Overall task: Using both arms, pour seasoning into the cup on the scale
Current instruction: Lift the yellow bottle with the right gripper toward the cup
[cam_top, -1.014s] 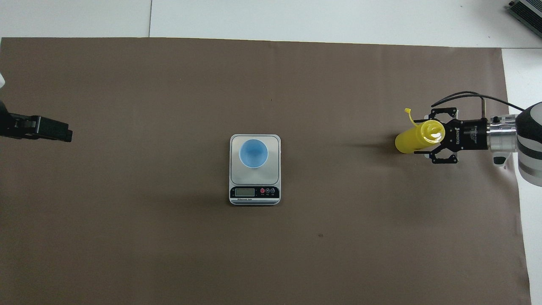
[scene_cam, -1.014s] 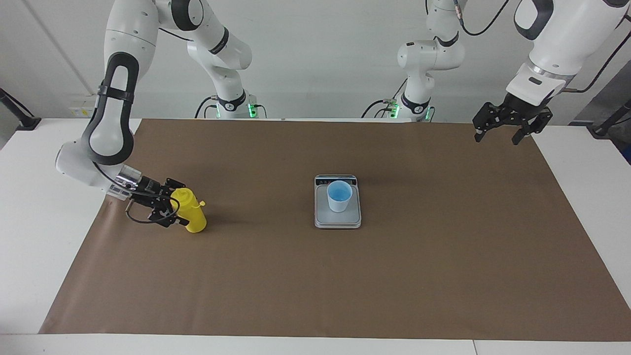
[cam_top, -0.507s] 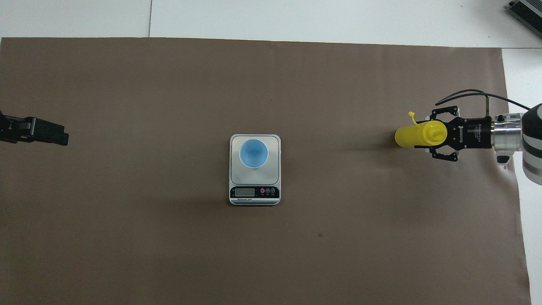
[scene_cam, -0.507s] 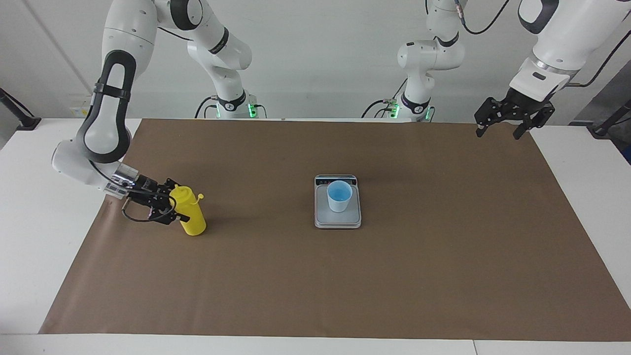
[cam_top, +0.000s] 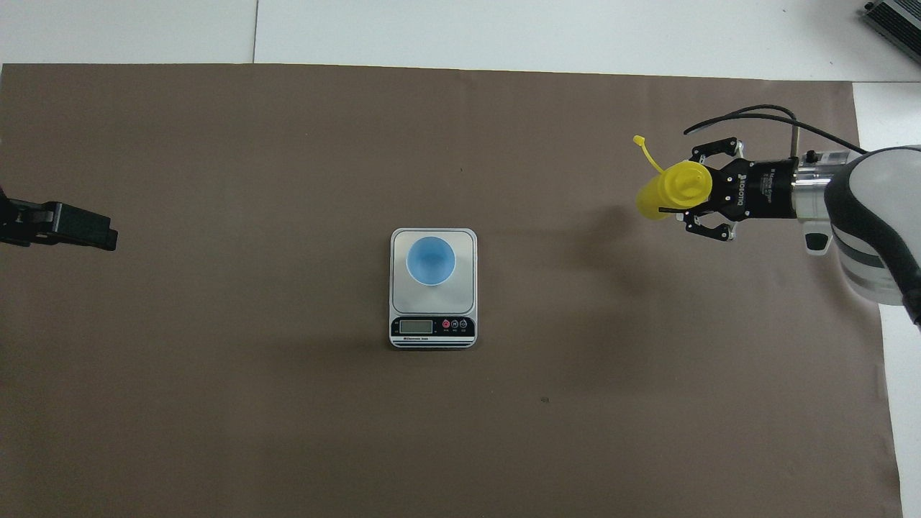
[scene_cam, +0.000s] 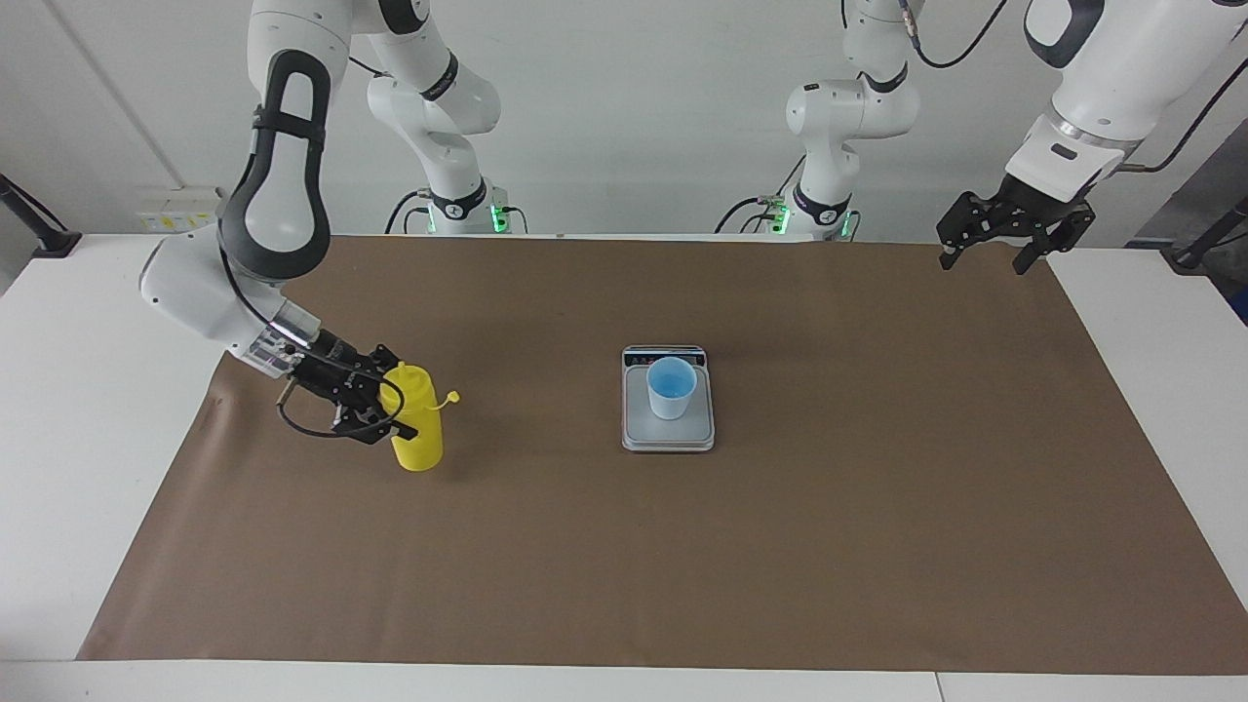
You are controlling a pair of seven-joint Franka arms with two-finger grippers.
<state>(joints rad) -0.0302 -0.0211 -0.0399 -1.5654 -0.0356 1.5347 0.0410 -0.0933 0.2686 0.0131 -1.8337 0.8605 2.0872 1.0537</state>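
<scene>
**Op:** Fingers (scene_cam: 392, 409) on my right gripper (scene_cam: 386, 413) are clamped on the seasoning (scene_cam: 417, 430), pinching its upper body just under the nozzle. Bottle is upright, tethered cap sticking out toward the scale. Bottom looks clear of the brown mat (scene_cam: 624, 546); I can't say for sure from either view.

**Rev:** Where over the desk (scene_cam: 58, 468)?

**Op:** Over the mat toward the right arm's end, well apart from the scale.

**Rev:** Left side?

**Op:** Left gripper (scene_cam: 993, 244) hangs over the middle of the mat's edge at the left arm's end, fingers spread wide, holding nothing. That arm is waiting.

**Rev:** Scale and cup?

**Op:** Scale (scene_cam: 668, 437) sits mid-mat, display strip on the edge nearest the robots. Cup (scene_cam: 671, 388) stands upright on the weighing plate, mouth up.
</scene>
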